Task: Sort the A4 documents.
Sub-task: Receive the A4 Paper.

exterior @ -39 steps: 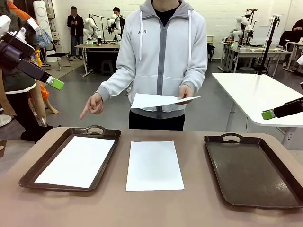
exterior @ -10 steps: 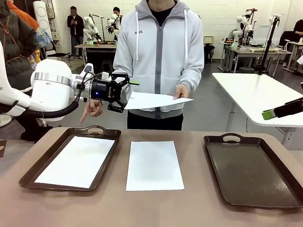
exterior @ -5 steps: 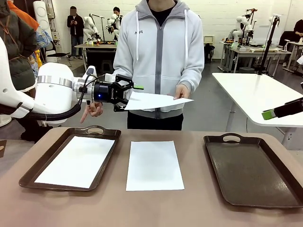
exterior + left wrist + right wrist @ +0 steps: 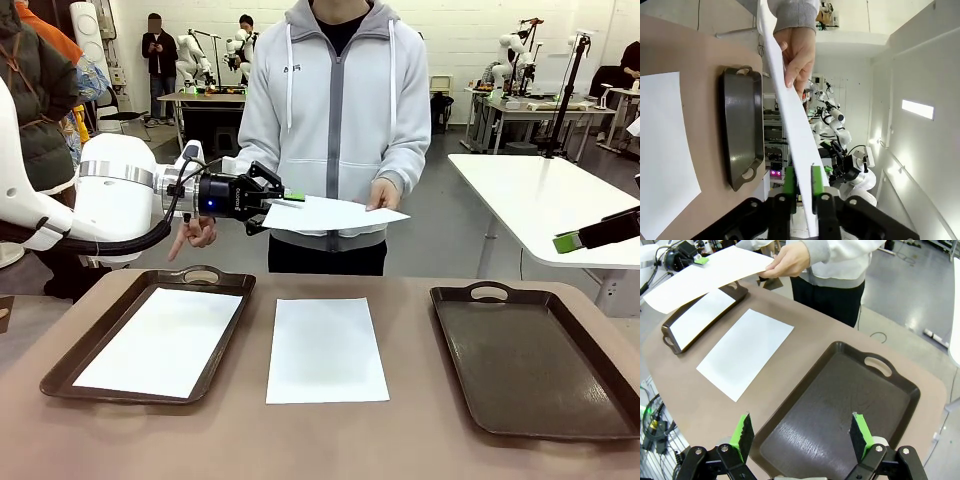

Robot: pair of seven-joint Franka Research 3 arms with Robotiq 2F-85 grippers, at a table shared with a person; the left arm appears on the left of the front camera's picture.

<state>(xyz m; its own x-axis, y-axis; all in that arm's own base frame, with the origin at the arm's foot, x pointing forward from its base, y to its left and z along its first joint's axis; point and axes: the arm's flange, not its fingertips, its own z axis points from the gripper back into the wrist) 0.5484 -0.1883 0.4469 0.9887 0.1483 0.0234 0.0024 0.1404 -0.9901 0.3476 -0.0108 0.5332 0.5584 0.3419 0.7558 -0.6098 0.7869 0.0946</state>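
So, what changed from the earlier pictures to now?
The left gripper swung in from the upper left to the thin white paper sheet the person's hand holds out, and closed on its edge; the hand keeps the other end. Unchanged: the right gripper, open near the empty dark brown handled tray; a second white sheet in the left tray; a third white sheet on the table.
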